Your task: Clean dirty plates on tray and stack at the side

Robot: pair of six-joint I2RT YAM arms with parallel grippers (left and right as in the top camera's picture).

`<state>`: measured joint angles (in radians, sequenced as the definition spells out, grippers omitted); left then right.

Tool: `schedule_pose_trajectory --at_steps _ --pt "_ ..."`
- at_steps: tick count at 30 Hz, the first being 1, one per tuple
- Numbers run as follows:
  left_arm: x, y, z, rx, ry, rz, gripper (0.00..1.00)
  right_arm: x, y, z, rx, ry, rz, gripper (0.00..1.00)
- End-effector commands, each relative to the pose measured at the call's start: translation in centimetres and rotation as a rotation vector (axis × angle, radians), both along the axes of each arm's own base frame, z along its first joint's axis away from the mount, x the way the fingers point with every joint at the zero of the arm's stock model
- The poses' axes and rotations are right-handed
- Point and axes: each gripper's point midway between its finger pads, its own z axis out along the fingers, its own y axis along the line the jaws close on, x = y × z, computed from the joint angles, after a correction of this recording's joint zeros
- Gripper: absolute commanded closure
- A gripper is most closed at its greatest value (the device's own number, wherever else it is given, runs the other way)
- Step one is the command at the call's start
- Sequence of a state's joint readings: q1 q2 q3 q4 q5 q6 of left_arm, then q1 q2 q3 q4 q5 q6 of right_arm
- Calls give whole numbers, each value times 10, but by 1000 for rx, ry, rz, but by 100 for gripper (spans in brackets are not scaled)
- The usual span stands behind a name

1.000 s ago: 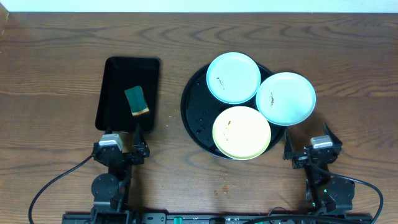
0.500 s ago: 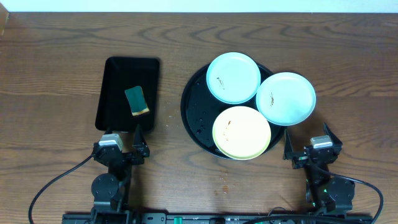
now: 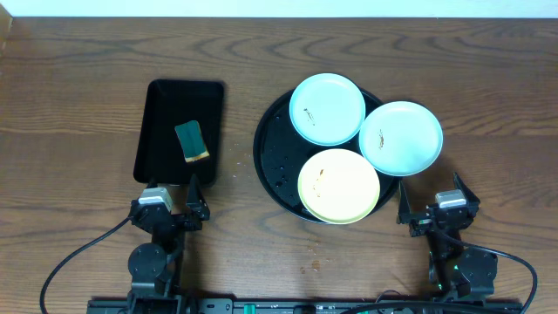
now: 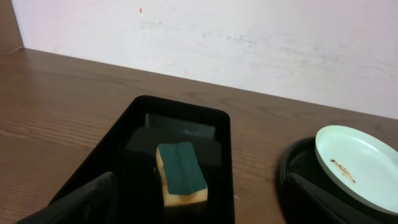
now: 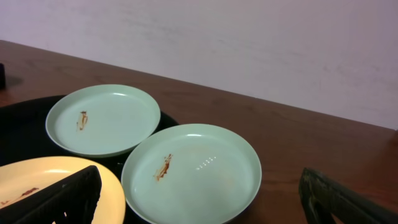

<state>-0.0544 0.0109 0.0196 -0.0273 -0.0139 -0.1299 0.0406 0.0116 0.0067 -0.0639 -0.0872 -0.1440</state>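
The round black tray carries three plates, each with small brown smears. A pale blue one lies at its back, a pale blue-white one overhangs its right rim, and a pale yellow one sits at the front. My left gripper stands open at the near end of the rectangular tray, holding nothing. My right gripper is open just in front of the right plate, apart from it. The right wrist view also takes in the back plate and the yellow plate.
A small rectangular black tray on the left holds a green-topped yellow sponge. In the left wrist view the sponge lies straight ahead between my fingers. A few crumbs dot the wood in front of the round tray.
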Motion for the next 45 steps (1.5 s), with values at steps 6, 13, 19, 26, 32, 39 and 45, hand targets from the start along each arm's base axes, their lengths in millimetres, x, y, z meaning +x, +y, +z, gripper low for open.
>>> schedule_pose_trajectory --at_steps 6,13,19,26,32,39,45 --pt "-1 2 -17 18 55 10 16 0 2 0 -14 -2 6 1" --pt "-1 2 -17 18 55 10 16 0 2 0 -14 -2 6 1" --pt "-1 2 -17 18 55 10 16 0 2 0 -14 -2 6 1" --pt "-1 2 -17 18 55 10 16 0 2 0 -14 -2 6 1" --pt "-1 2 -17 18 55 10 16 0 2 0 -14 -2 6 1" --pt "-1 2 -17 18 55 10 16 0 2 0 -14 -2 6 1" --pt "-1 0 -10 14 28 -3 16 0 2 0 -14 -2 6 1"
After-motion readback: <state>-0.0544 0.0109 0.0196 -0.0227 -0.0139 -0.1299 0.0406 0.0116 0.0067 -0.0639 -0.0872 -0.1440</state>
